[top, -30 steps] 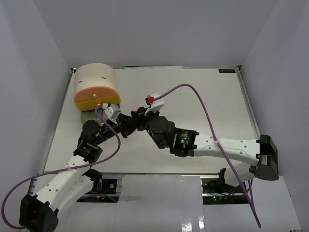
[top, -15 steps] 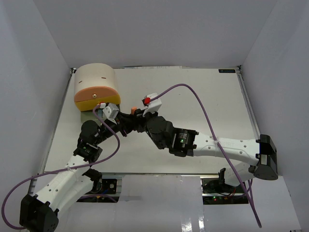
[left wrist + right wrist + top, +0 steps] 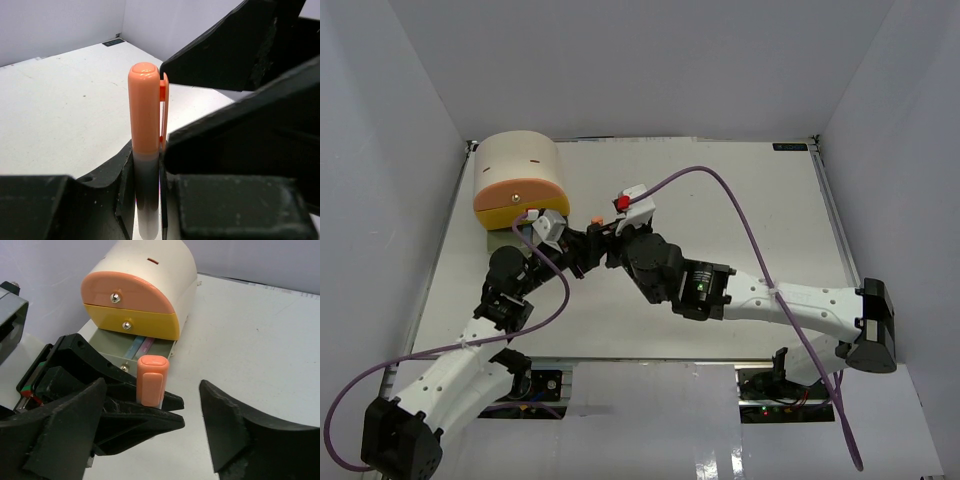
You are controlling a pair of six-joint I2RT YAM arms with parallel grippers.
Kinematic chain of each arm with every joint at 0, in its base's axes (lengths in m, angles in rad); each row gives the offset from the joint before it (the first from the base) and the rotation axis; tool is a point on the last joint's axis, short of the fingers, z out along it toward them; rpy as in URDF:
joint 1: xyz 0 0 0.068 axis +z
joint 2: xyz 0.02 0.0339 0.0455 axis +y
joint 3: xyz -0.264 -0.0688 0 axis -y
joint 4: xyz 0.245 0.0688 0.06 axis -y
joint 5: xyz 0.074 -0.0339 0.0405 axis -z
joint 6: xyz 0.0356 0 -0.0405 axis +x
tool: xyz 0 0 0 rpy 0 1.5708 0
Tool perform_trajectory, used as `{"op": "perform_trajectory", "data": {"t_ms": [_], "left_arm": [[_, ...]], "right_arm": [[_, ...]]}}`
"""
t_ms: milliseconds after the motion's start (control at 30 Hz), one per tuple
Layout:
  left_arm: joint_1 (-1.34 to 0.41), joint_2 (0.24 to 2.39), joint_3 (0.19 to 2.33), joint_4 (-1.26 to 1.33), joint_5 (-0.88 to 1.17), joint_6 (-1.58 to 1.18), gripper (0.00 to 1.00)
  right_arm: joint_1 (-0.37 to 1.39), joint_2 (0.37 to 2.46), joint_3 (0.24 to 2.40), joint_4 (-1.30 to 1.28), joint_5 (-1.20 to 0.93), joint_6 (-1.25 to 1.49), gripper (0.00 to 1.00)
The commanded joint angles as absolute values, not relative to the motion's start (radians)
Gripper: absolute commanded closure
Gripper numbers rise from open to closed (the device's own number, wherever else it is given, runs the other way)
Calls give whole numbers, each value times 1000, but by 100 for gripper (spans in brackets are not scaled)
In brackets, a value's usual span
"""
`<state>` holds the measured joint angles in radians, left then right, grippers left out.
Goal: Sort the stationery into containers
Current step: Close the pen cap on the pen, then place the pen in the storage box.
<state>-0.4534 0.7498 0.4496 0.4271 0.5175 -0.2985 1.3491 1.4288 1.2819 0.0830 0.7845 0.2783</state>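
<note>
Centrally, the left gripper (image 3: 147,185) is clamped on the pale barrel of an upright orange-capped plastic marker (image 3: 145,110). The jaws of the right gripper (image 3: 152,387) stand wide apart, flanking the cap at three and nine o'clock without touching it. At eleven o'clock beyond the marker is the beige half-cylinder cabinet (image 3: 165,275), its grey-green bottom drawer (image 3: 103,336) pulled out.

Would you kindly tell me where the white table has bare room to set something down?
Bare: the white table at right, between the purple cable and the right wall; the far strip right of the beige domed cabinet. Crowded: before it, where the left gripper and right gripper meet.
</note>
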Motion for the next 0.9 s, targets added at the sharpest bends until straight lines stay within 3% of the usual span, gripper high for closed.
{"op": "perform_trajectory", "data": {"t_ms": [0, 167, 333, 567, 867], "left_arm": [[-449, 767, 492, 434, 491, -324, 82], [-449, 804, 499, 426, 466, -373, 80], [-449, 836, 512, 368, 350, -455, 80], [-430, 841, 538, 47, -113, -774, 79], [-293, 807, 571, -147, -264, -1136, 78]], "right_arm": [[1342, 1368, 1313, 114, 828, 238, 16], [1321, 1257, 1231, 112, 911, 222, 2], [1284, 1100, 1103, 114, 980, 216, 6], [1252, 899, 875, 112, 1008, 265, 7], [1236, 766, 701, 64, 954, 345, 7]]}}
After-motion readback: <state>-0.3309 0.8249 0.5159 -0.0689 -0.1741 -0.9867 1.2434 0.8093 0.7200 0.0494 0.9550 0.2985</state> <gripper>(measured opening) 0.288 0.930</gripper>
